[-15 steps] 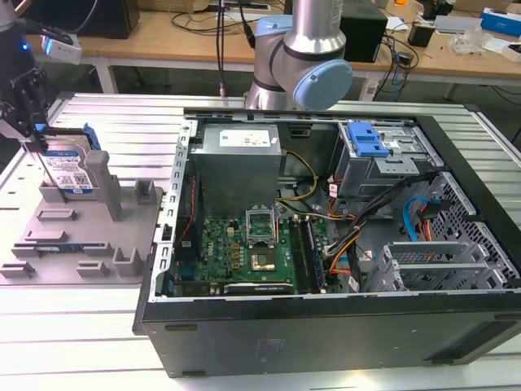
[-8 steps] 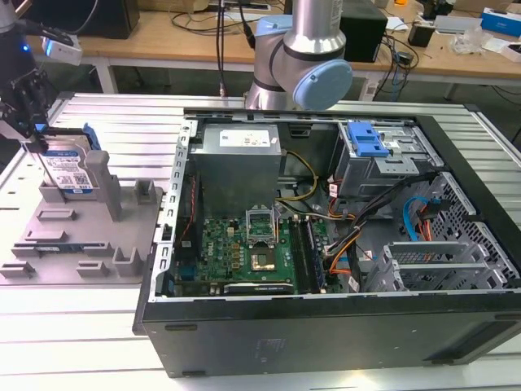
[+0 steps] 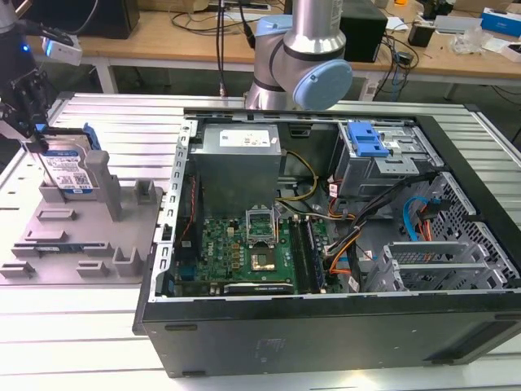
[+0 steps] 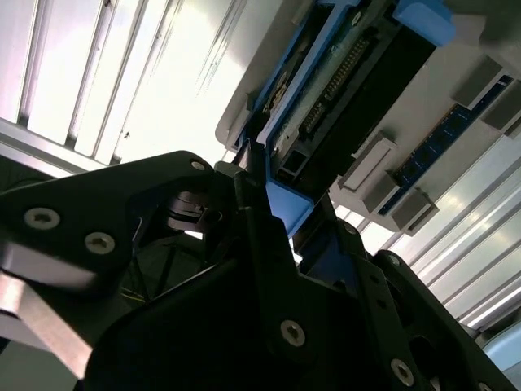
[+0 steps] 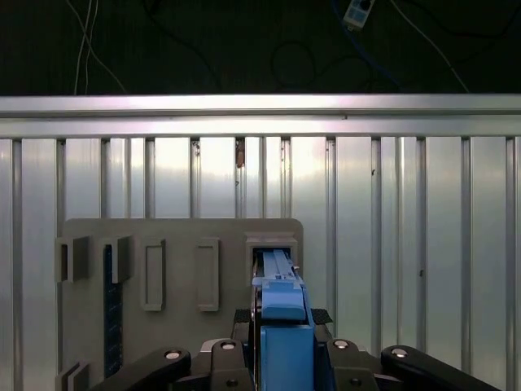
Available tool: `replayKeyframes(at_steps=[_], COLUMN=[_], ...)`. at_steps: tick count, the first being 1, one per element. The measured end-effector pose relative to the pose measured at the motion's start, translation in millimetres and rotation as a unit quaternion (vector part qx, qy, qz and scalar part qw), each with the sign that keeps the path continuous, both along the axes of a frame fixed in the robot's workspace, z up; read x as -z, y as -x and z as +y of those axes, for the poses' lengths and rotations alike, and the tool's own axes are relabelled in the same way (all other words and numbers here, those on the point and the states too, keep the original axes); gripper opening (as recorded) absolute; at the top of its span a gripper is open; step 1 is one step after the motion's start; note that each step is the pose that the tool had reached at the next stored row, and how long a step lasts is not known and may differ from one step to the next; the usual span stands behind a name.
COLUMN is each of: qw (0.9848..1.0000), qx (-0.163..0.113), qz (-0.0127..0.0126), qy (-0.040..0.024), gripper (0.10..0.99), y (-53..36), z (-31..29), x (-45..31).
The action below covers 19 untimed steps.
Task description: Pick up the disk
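Right up front sits the open computer case (image 3: 326, 244), the biggest thing on the slatted metal table (image 3: 98, 342), well off to one side of the gripper, toward the exterior view's right. Inside it we've got the green motherboard (image 3: 252, 248), the grey power supply (image 3: 240, 159), a blue drive-bay bracket (image 3: 366, 140) and a tangle of coloured cables (image 3: 346, 244). Behind the case stands the arm's base joint (image 3: 301, 61) with its blue cap.

Now to the action: directly beneath the gripper lies the grey fixture tray (image 3: 73, 236), posts standing upright, rectangular slots showing in the first wrist view (image 5: 179, 277).

And there's the disk (image 3: 67, 169)! It stands on edge in the tray's slot, label with blue band facing out, blue side rail on top. In the first wrist view the blue rail (image 5: 283, 314) runs straight between the black fingers; in the second wrist view the connector edge (image 4: 342, 90) points up toward the gripper.

The gripper (image 3: 32, 134) is down over the disk's upper edge, fingers (image 4: 264, 236) clenched against its two faces — it's grasping the disk, whose lower end sits in the slot.
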<state>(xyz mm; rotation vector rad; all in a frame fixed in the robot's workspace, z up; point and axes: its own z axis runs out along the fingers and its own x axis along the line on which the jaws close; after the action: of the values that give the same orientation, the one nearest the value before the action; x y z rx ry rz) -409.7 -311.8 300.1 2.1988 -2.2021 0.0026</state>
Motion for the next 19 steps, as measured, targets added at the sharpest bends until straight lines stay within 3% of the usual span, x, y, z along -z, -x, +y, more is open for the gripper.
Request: replayKeyframes(at_steps=[5, 8, 9, 14, 19], qw=[1.0, 1.0, 1.0, 1.0, 1.0], qx=[0.0, 0.0, 0.0, 0.0, 0.0], qz=[-0.0001, -0.0001, -0.0003, -0.0005, -0.0007], qy=[-0.0007, -0.0009, -0.0017, -0.0026, -0.0029], gripper=[0.365, 0.365, 0.365, 0.365, 0.365], y=[0.4, 0.6, 0.6, 0.6, 0.6], z=[-0.6, -1.4, -2.0, -3.3, -4.4], x=[-0.8, -7.7, -15.4, -37.9, -65.9])
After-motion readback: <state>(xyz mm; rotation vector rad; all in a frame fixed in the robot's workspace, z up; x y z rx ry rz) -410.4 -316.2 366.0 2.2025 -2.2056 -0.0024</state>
